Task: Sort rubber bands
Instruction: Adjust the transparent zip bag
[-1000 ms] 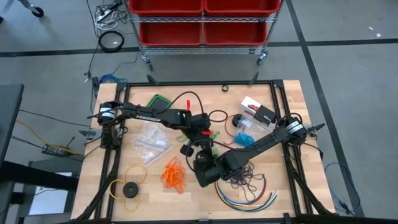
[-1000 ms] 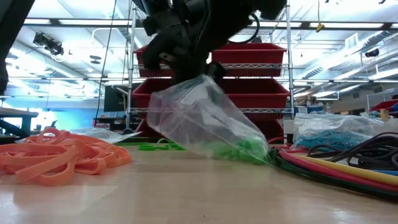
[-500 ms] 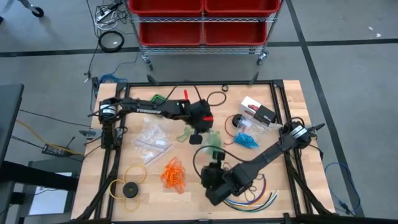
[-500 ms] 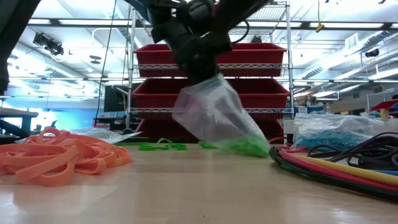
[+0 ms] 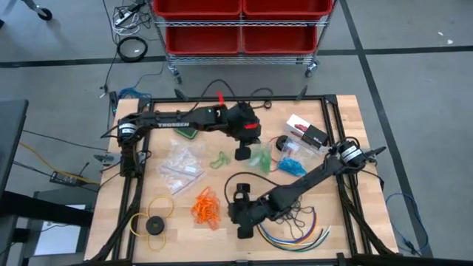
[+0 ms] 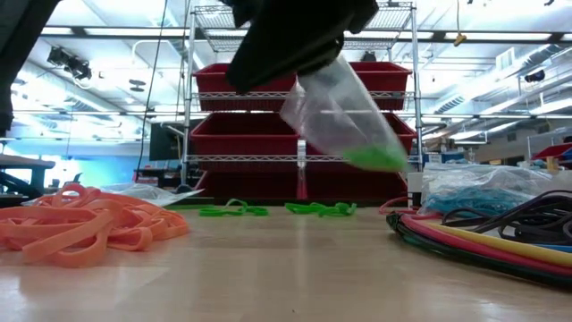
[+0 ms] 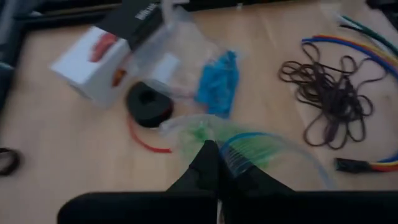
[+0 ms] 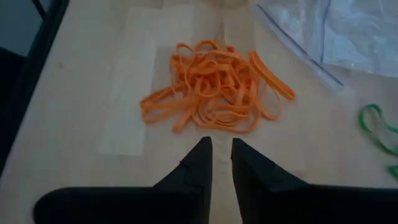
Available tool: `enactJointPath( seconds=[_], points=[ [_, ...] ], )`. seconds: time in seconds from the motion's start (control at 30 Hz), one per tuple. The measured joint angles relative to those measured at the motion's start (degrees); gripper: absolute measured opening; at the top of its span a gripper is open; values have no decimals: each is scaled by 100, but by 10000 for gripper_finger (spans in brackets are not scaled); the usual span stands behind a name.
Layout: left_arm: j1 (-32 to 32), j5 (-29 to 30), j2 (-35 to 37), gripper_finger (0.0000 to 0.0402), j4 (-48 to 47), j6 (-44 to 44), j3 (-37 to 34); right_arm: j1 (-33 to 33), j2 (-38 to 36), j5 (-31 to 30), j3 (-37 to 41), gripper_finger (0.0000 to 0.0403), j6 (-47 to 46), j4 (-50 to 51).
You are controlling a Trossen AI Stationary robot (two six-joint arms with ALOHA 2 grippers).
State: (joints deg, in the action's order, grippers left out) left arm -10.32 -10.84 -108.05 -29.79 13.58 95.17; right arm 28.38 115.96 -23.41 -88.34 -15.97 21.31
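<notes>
Just beyond the right jaws (image 8: pixel 216 163) lie orange rubber bands (image 8: pixel 214 87), untouched.

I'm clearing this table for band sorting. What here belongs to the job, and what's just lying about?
Job:
orange bands
green bands
blue bands
purple bands
bag of green bands, held in the left claw

Lying about:
coloured cables
yellow ring
white box

I see an orange bunch of rubber bands (image 8: pixel 214 87) on the pale wood worktop (image 5: pixel 185 210), green bands (image 6: pixel 375 158) inside a clear bag (image 6: pixel 335 107), blue bands (image 7: pixel 217 84), dark purple loops (image 7: pixel 329 99), red bins (image 5: pixel 240 26), and a yellow ring (image 5: pixel 151 214).
</notes>
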Motion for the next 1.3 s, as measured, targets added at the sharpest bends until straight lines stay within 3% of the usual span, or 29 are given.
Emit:
enactJointPath(
  seconds=[0.2,0.47,0.67,0.9,1.03,1.3],
  points=[
    [-204,327,0,3,-881,268,780,52,-55,-91,-124,6,-266,551],
    [-120,310,0,3,-1042,114,1433,-211,-55,84,-124,1,-325,504],
    [-5,314,0,3,-1036,63,1749,-639,-55,396,-126,1,-335,312],
    [14,328,-2,3,-960,-39,2033,-1109,-2,848,-135,1,-386,-615],
    [39,325,-2,3,-1022,-109,2191,-1264,17,780,-135,0,-600,-759],
    [77,305,-2,3,-2186,-11,2094,-1187,15,588,-136,0,-1122,25]
  ],
)
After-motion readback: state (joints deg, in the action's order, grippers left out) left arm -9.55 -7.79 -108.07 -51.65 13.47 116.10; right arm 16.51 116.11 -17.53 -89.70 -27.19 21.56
